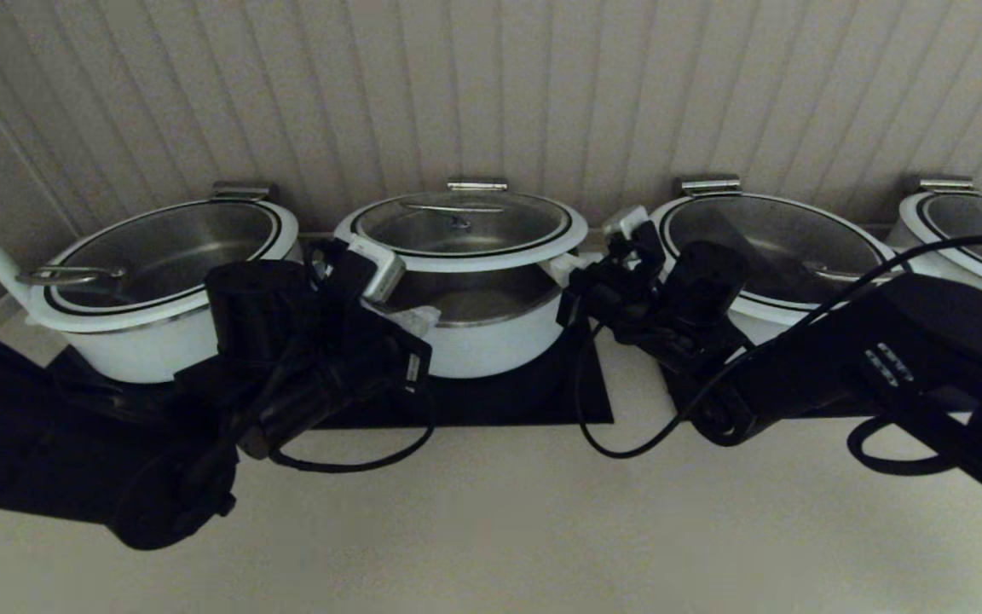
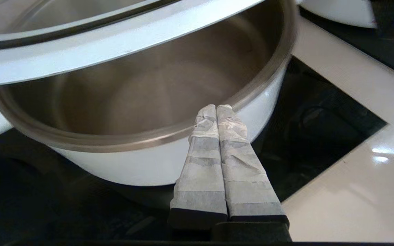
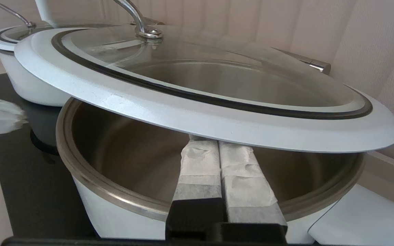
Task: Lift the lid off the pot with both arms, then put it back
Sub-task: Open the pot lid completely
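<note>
Left pincer (image 2: 216, 108): padded fingers pressed together, nothing between them, tips at the near-left rim of the pot (image 2: 149, 164), just below the lid's white edge. Right pincer (image 3: 217, 145): padded fingers likewise pressed together and holding nothing, tips tucked under the right edge of the lid (image 3: 197, 112), over the pot's steel rim. Lid: glass with white rim, thin black ring and curved steel bar handle (image 3: 139, 20); raised clear of the pot on the near side, tilted, so the steel interior shows beneath it; whether its far edge touches the pot cannot be told. Pot (image 1: 491, 341): white, deep, centre of the row, standing on a black mat (image 1: 508, 396) on the pale worktop (image 1: 499, 529). Neighbours: a wider white pot (image 1: 141, 350) on the left and another (image 1: 764, 256) on the right, both lidded; a further pot (image 1: 977, 239) at far right. Ribbed wall panel (image 1: 491, 85) behind the row
</note>
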You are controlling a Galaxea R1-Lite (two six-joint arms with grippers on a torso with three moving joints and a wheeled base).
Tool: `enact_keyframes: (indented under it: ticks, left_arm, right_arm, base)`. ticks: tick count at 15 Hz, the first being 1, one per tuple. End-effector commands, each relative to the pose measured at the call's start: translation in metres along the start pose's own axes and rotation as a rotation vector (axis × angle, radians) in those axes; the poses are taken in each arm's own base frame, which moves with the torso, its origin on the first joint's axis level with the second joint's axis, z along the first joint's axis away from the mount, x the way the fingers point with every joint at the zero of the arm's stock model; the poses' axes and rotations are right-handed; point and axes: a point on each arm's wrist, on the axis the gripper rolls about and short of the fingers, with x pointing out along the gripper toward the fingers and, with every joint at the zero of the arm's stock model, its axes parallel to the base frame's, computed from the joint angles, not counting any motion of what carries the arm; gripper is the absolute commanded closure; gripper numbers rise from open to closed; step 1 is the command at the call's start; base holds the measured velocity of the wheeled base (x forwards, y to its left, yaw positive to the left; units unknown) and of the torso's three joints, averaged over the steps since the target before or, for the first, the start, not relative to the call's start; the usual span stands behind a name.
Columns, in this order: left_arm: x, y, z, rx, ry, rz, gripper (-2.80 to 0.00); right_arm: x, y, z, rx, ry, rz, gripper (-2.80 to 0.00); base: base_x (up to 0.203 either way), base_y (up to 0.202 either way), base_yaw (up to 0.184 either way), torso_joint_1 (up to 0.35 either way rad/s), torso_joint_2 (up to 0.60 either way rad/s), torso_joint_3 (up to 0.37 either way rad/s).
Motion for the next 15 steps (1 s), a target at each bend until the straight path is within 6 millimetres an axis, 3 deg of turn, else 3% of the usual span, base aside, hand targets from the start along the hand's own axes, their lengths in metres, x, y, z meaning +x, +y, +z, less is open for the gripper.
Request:
enact_keyframes:
  ticks: [1, 15]
  left_arm:
    - [0.004, 0.005, 0.001, 0.001, -0.008, 0.016, 0.00]
    - [0.020, 0.011, 0.011, 0.010, -0.096, 0.069, 0.00]
  right_arm:
    - [-0.001, 0.001, 0.003, -0.010, -0.023, 0.002, 0.00]
    - [-0.013, 0.010, -0.003, -0.009, -0.024, 0.012, 0.00]
  base:
    - [0.000, 0.000, 0.000, 0.000, 0.00, 0.000]
    - [0.000, 0.000, 0.000, 0.000, 0.00, 0.000]
